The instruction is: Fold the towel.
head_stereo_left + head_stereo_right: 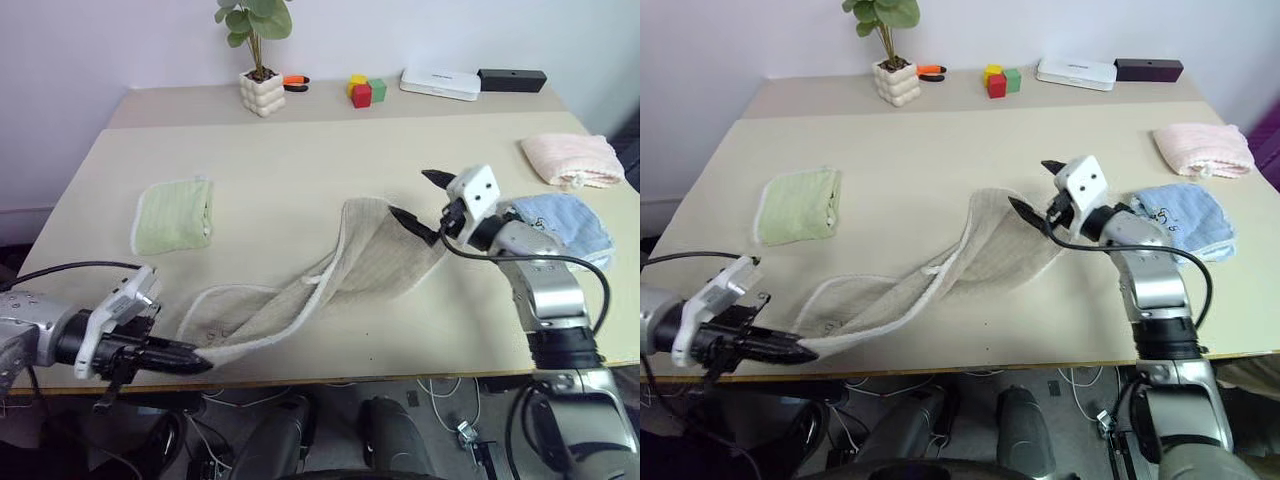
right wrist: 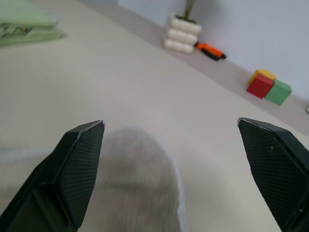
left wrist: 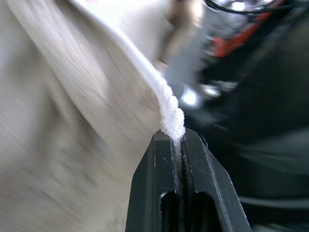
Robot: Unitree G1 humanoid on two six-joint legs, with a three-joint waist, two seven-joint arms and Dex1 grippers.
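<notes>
Right now my left gripper is clamped on the white-trimmed edge of the towel at the table's near rim. From there the towel stretches diagonally across the table toward my right gripper, whose fingers are spread wide just above its far end, holding nothing.

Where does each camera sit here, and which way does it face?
Left and right eye views: on the head, looking forward and down at the beige table; both arms show.
Left wrist view: along the left tool, shut on the whitish trim of the large beige-tan terry towel.
Right wrist view: along the open right tool, over the towel's far end, toward the white pot.
Shared: the towel is in all views; the red and green blocks are in the eye and right wrist views.
</notes>
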